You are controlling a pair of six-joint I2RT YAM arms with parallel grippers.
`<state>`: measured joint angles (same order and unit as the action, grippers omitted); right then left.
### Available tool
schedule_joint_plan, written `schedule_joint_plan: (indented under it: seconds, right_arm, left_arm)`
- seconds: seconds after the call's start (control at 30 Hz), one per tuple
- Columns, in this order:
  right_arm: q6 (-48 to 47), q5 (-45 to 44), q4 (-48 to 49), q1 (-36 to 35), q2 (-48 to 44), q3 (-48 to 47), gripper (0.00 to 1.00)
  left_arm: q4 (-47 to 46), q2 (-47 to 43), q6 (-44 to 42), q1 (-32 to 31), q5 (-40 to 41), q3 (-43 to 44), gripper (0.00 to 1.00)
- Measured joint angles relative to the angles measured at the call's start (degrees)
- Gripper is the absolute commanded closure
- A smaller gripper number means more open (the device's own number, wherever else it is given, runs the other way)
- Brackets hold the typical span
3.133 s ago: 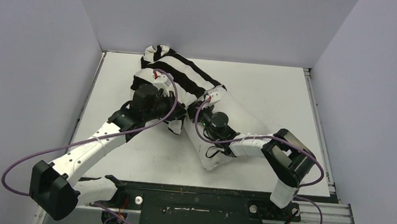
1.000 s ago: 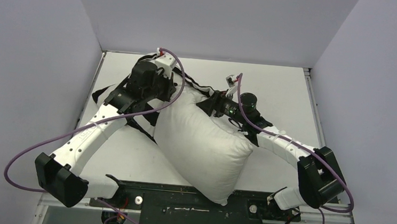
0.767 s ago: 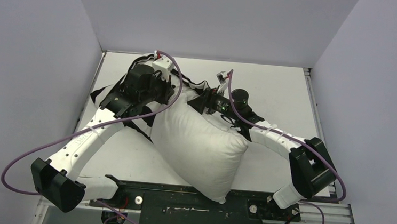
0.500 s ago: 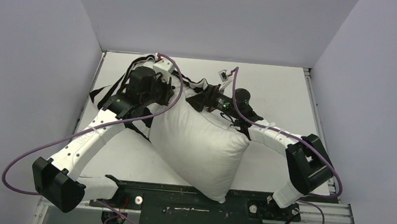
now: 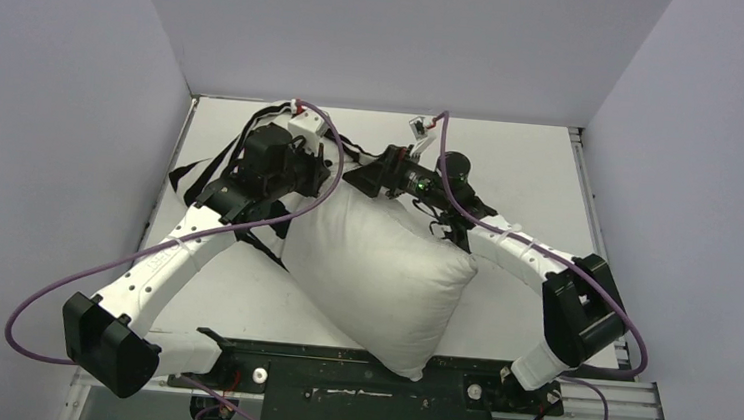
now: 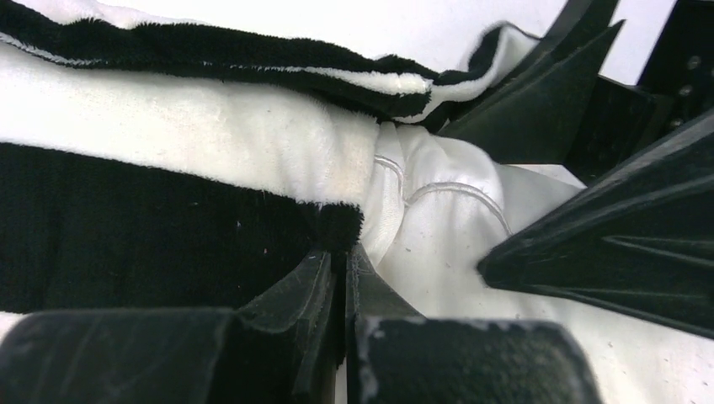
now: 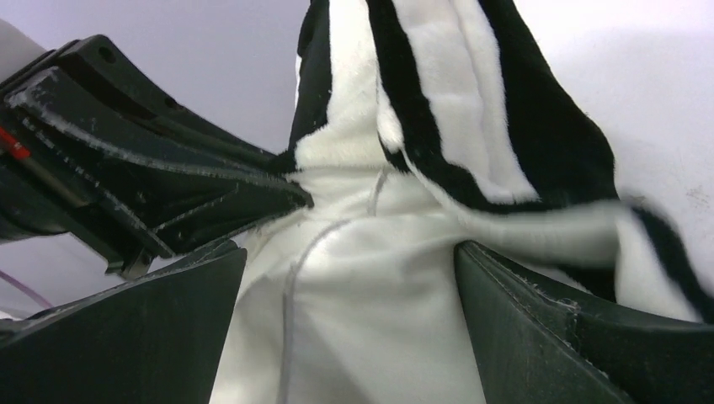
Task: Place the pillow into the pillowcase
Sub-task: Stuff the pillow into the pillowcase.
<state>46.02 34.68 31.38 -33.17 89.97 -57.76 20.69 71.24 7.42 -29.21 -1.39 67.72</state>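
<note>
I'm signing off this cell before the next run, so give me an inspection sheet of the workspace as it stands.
Surface: white table, plain.
Job's things: pillow lies diagonally, mostly uncovered, its near corner over the black base rail; striped pillowcase bunched around its far end.
Clutter: nothing seen.
Grippers: left claw shut on the pillowcase edge; right claw open, straddling the pillow's far end.
Cables: purple cables loop loosely beside both arms.
Surroundings: plain pale walls on three sides.
</note>
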Motion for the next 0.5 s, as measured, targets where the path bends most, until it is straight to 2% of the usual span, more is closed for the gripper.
schedule_joint_plan:
  seconds: [0.03, 0.07, 0.1, 0.17, 0.2, 0.23, 0.3, 0.37, 0.5]
  right_arm:
    - [-0.9, -0.4, -1.3, -0.5, 0.5, -1.4, 0.08]
    - [-2.0, -1.0, -2.9, -1.1, 1.3, -3.1, 0.15]
    - [-2.9, -1.7, -4.1, -1.7, 2.0, -4.5, 0.31]
    - [-5.5, -3.4, -7.0, -3.1, 3.9, -7.6, 0.69]
    - [-6.6, -4.4, -8.2, -3.7, 4.6, -8.6, 0.85]
    - [-7.5, -5.5, -8.8, -4.1, 5.2, -8.9, 0.91]
    - [-8.2, -7.3, -10.1, -4.5, 5.8, -8.8, 1.00]
    - [-8.3, -8.2, -10.0, -4.5, 6.0, -8.8, 1.00]
    - [-7.8, -9.9, -7.1, -4.9, 5.7, -6.8, 1.00]
  left_arm:
    - [-0.1, 0.0, 0.2, 0.0, -0.2, 0.0, 1.00]
    - [-0.1, 0.0, 0.5, 0.0, -0.4, 0.0, 1.00]
    - [-0.3, 0.0, 0.9, 0.0, -0.6, 0.0, 0.98]
    - [-0.2, 0.0, 1.5, 0.0, -0.9, 0.1, 0.95]
    - [0.2, 0.0, 1.7, 0.0, -1.1, 0.3, 0.95]
    - [1.1, 0.1, 2.0, 0.0, -1.2, 0.9, 0.95]
    - [3.4, 0.2, 2.4, -0.2, -1.3, 2.7, 0.97]
    - [4.8, 0.2, 2.7, -0.8, -1.2, 4.1, 1.00]
    - [6.4, 0.1, 3.4, -1.9, -1.0, 4.4, 1.00]
